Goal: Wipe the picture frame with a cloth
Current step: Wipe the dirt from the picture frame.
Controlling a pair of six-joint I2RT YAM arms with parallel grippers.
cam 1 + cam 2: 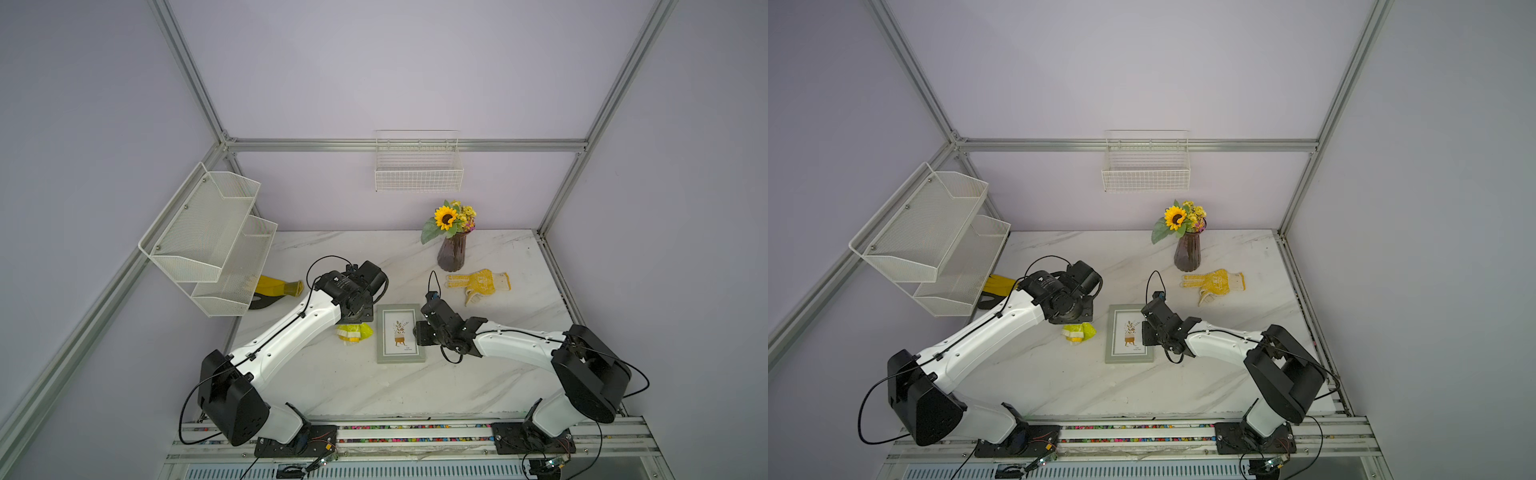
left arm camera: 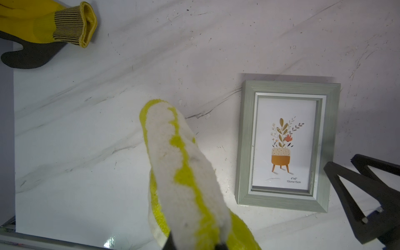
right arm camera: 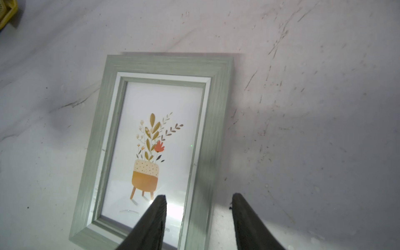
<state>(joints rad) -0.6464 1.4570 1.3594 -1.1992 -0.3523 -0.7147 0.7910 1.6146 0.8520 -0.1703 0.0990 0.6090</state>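
Observation:
The picture frame (image 1: 400, 333) (image 1: 1128, 333) lies flat on the marble table, grey-green with a potted-plant print. It also shows in the left wrist view (image 2: 285, 145) and the right wrist view (image 3: 151, 151). The cloth (image 1: 354, 332) (image 1: 1079, 331), yellow-green with white, hangs bunched just left of the frame. My left gripper (image 2: 194, 244) is shut on the cloth (image 2: 179, 173), which hides most of its fingers. My right gripper (image 3: 199, 195) is open at the frame's right side. One finger is over the glass, the other over the table past the frame's edge.
A yellow dotted glove (image 1: 478, 284) lies at the back right, next to a dark vase of sunflowers (image 1: 452, 249). A yellow-and-black glove (image 1: 276, 289) (image 2: 43, 32) lies under the white mesh shelf (image 1: 212, 241) at the left. A wire basket (image 1: 417, 166) hangs on the back wall.

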